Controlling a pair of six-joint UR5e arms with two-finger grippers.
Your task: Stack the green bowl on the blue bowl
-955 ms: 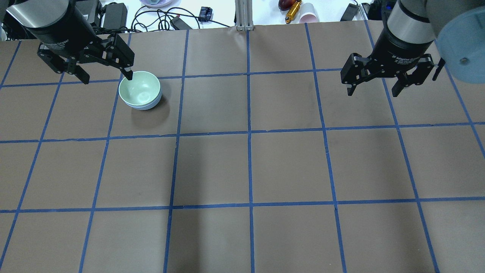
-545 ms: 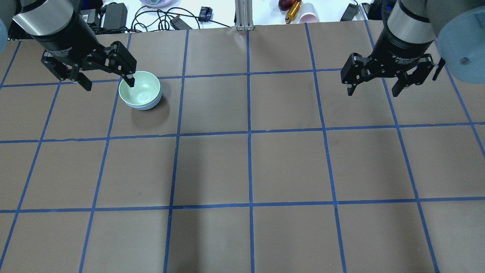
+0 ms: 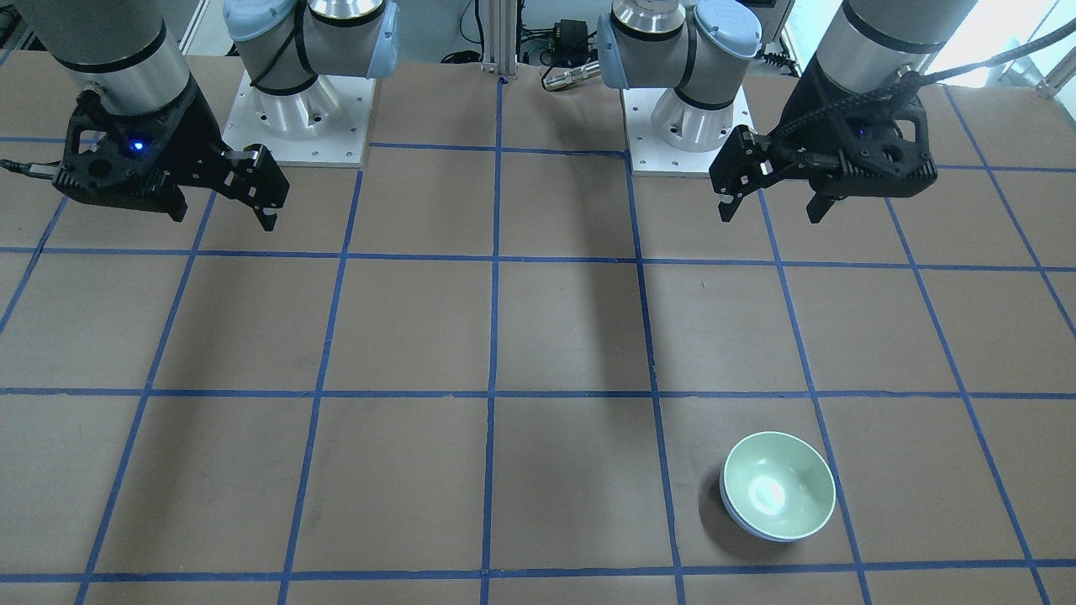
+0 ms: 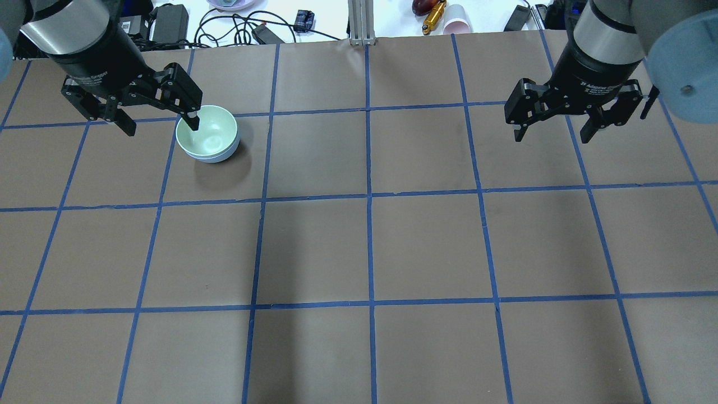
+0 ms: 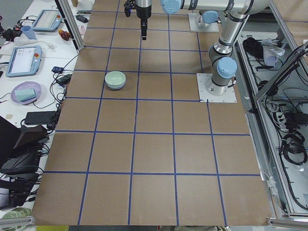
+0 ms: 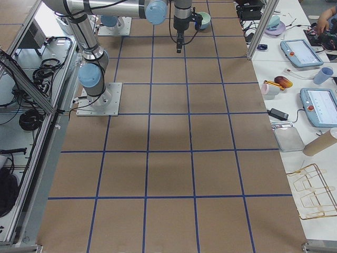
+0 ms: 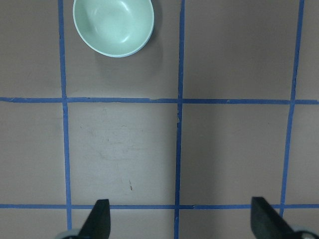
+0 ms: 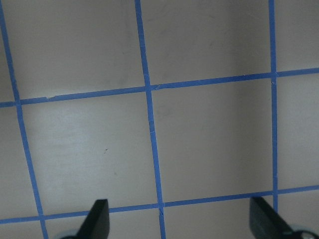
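green bowl [image 4: 206, 130] inside blue bowl [image 4: 210, 159] on taped table [image 4: 426, 247]; left hand [image 4: 162, 126] and right hand [image 4: 552, 137] released, empty, aloft

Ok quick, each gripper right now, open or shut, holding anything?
Left gripper: open, holding nothing.
Right gripper: open, holding nothing.

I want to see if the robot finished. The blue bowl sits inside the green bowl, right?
No, the other way round: the green bowl sits inside the blue bowl, whose edge peeks out beneath it in the overhead exterior view.
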